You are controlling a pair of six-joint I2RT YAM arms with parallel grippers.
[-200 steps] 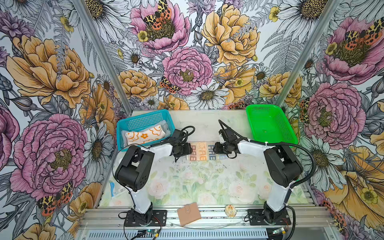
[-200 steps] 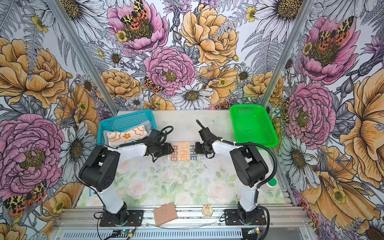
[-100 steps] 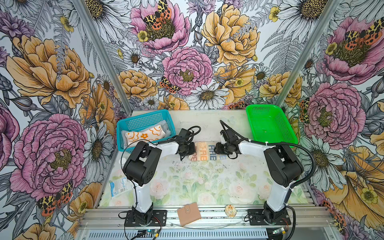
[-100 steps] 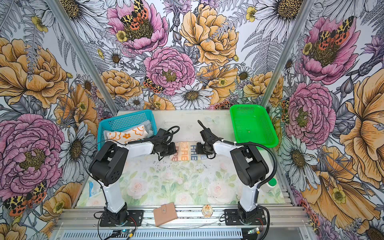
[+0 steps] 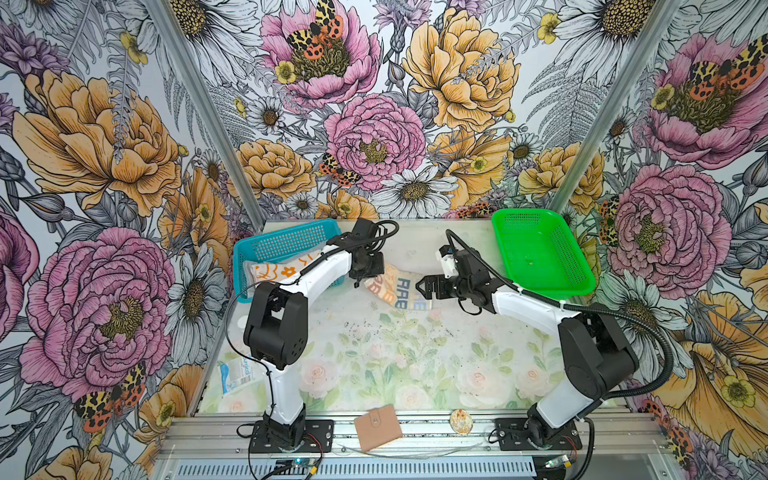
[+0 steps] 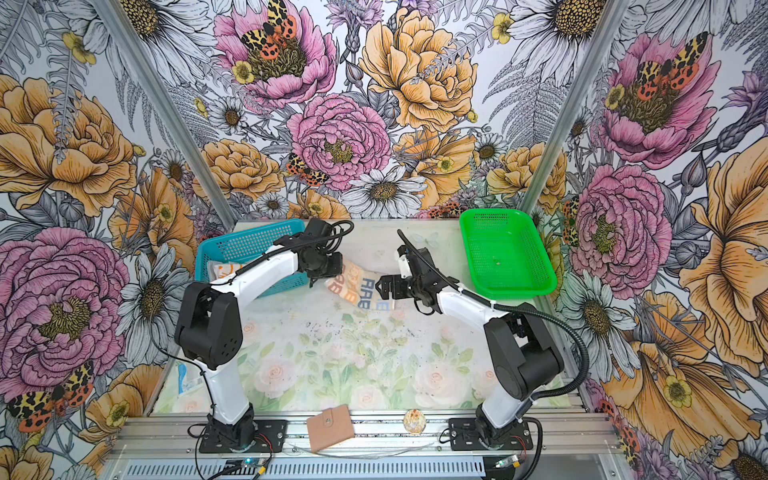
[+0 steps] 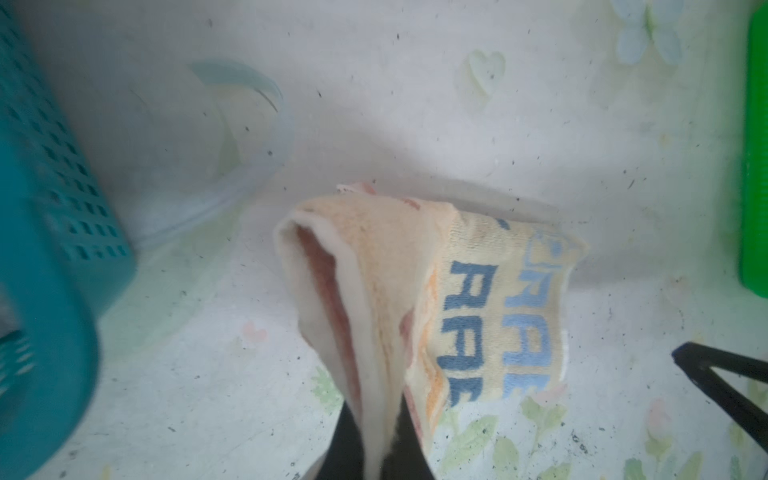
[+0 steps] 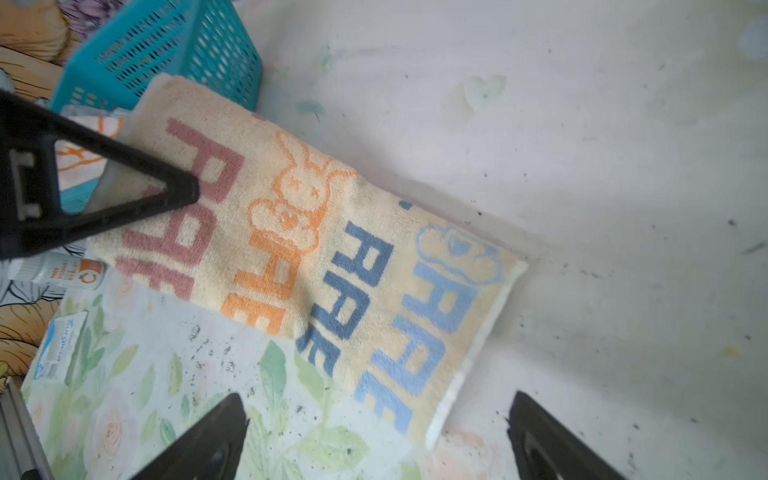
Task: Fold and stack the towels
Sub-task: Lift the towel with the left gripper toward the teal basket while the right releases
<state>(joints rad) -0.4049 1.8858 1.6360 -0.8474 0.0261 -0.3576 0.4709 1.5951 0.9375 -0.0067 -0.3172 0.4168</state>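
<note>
Tools are hanging low over the worktop (image 5: 374, 365): my left tool (image 7: 376, 440) is pinching the lettered towel's (image 5: 395, 286) edge by the blue basket (image 5: 286, 245); my right tool (image 8: 378, 399) is standing spread.

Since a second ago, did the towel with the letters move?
Yes. The lettered towel has shifted toward the blue basket: the left fingers pinch its end, now lifted nearer the basket's corner.

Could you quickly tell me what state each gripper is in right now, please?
Left gripper: closed, pinching a fold of the lettered towel.
Right gripper: open, holding nothing.
</note>
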